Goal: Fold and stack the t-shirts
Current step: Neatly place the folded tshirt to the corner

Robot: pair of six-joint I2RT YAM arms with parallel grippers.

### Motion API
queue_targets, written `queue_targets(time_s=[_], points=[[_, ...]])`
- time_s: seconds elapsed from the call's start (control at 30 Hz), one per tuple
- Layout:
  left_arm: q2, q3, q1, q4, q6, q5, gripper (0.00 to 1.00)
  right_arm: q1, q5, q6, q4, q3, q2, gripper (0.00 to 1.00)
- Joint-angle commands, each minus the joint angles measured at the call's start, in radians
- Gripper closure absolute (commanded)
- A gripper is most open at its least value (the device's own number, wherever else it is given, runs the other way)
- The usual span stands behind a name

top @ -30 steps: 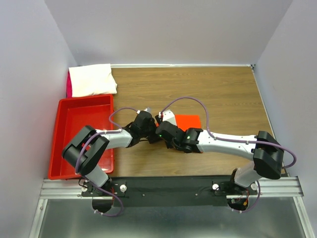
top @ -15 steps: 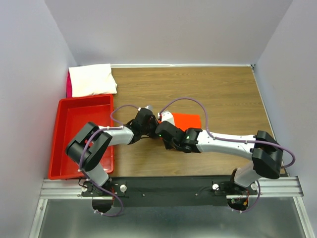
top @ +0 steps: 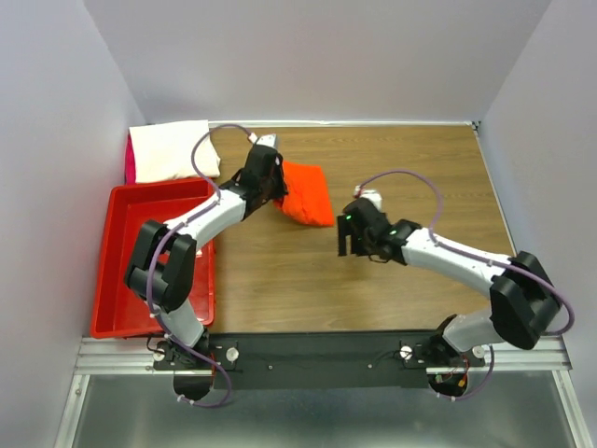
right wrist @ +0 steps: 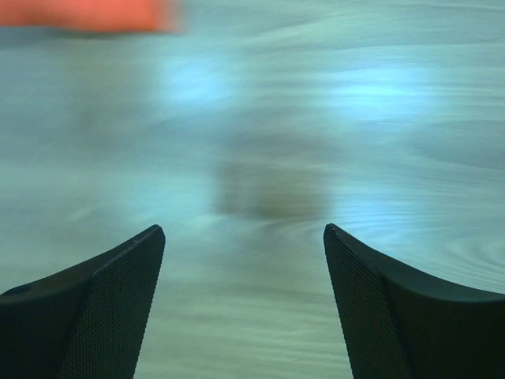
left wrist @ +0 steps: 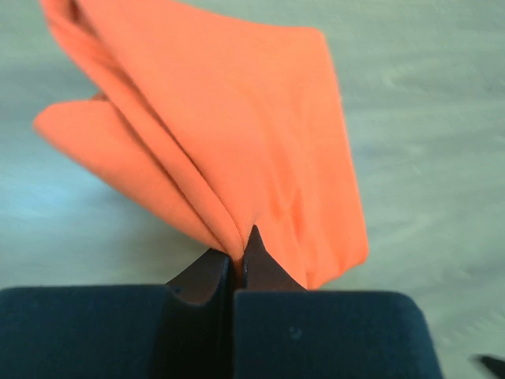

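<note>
The folded orange-red t-shirt (top: 308, 194) hangs from my left gripper (top: 277, 187), which is shut on one folded edge. In the left wrist view the cloth (left wrist: 237, 118) droops in layers from the pinched jaws (left wrist: 241, 246) above the table. A folded white t-shirt (top: 173, 149) lies at the back left corner, with a strip of a pink t-shirt (top: 131, 164) showing at its left side. My right gripper (top: 345, 245) stands open over bare wood, apart from the orange shirt. Nothing lies between its jaws (right wrist: 243, 237), and the orange shirt (right wrist: 87, 14) shows blurred at the top left.
A red plastic bin (top: 119, 266) stands along the left side, next to my left arm. The wooden table (top: 420, 177) is walled at the back and both sides. The arms' mounting rail (top: 317, 353) runs along the near edge.
My right gripper has opened, let go of the orange shirt and drawn back to the right. My left gripper has shut on the shirt and carried it toward the back left.
</note>
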Motion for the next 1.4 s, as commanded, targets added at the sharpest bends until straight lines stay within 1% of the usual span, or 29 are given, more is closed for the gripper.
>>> queue_targets(time_s=[0.0, 0.07, 0.13, 0.2, 0.23, 0.27, 0.3, 0.33, 0.4, 0.43, 0.6, 0.63, 0.73, 0.83, 0.93, 1.0, 1.17, 1.23, 1.37], points=[[-0.018, 0.121, 0.028, -0.158, 0.234, -0.201, 1.00, -0.242, -0.092, 0.002, -0.036, -0.062, -0.085, 0.09], [-0.015, 0.185, 0.060, -0.185, 0.305, -0.261, 1.00, -0.313, -0.159, -0.012, -0.037, -0.072, -0.090, 0.07], [-0.004, 0.228, 0.087, -0.214, 0.370, -0.287, 1.00, -0.371, -0.192, -0.017, -0.037, -0.074, -0.087, 0.07], [0.022, 0.290, 0.132, -0.226, 0.415, -0.297, 1.00, -0.379, -0.212, -0.021, -0.037, -0.074, -0.081, 0.06], [0.051, 0.332, 0.162, -0.232, 0.469, -0.283, 1.00, -0.381, -0.221, -0.021, -0.037, -0.074, -0.081, 0.06], [0.068, 0.354, 0.163, -0.235, 0.496, -0.278, 1.00, -0.381, -0.221, -0.021, -0.037, -0.074, -0.079, 0.05], [0.089, 0.378, 0.196, -0.251, 0.518, -0.278, 1.00, -0.381, -0.230, -0.023, -0.039, -0.072, -0.079, 0.04], [0.109, 0.432, 0.213, -0.258, 0.565, -0.263, 1.00, -0.382, -0.232, -0.024, -0.039, -0.074, -0.081, 0.04], [0.181, 0.492, 0.262, -0.284, 0.590, -0.252, 1.00, -0.382, -0.249, -0.031, -0.040, -0.082, -0.087, 0.03], [0.226, 0.550, 0.279, -0.318, 0.607, -0.235, 1.00, -0.384, -0.253, -0.035, -0.040, -0.083, -0.094, 0.03], [0.326, 0.688, 0.333, -0.363, 0.659, -0.208, 1.00, -0.384, -0.263, -0.047, -0.059, -0.086, -0.118, 0.03], [0.356, 0.737, 0.350, -0.367, 0.662, -0.180, 1.00, -0.384, -0.255, -0.052, -0.068, -0.077, -0.113, 0.03], [0.410, 0.822, 0.396, -0.395, 0.670, -0.123, 1.00, -0.385, -0.243, -0.060, -0.086, -0.056, -0.101, 0.03], [0.493, 0.993, 0.423, -0.445, 0.687, -0.067, 1.00, -0.385, -0.234, -0.069, -0.109, -0.027, -0.088, 0.03], [0.553, 1.105, 0.454, -0.502, 0.705, -0.051, 1.00, -0.385, -0.230, -0.077, -0.134, 0.003, -0.069, 0.03], [0.561, 1.130, 0.478, -0.524, 0.718, -0.034, 1.00, -0.385, -0.223, -0.080, -0.162, 0.036, -0.047, 0.03], [0.525, 1.133, 0.540, -0.559, 0.760, -0.002, 1.00, -0.385, -0.192, -0.081, -0.214, 0.113, -0.023, 0.03], [0.518, 1.147, 0.583, -0.583, 0.744, -0.007, 1.00, -0.385, -0.172, -0.081, -0.252, 0.148, -0.018, 0.04], [0.518, 1.152, 0.640, -0.599, 0.765, -0.042, 1.00, -0.387, -0.152, -0.074, -0.286, 0.185, -0.024, 0.04]])
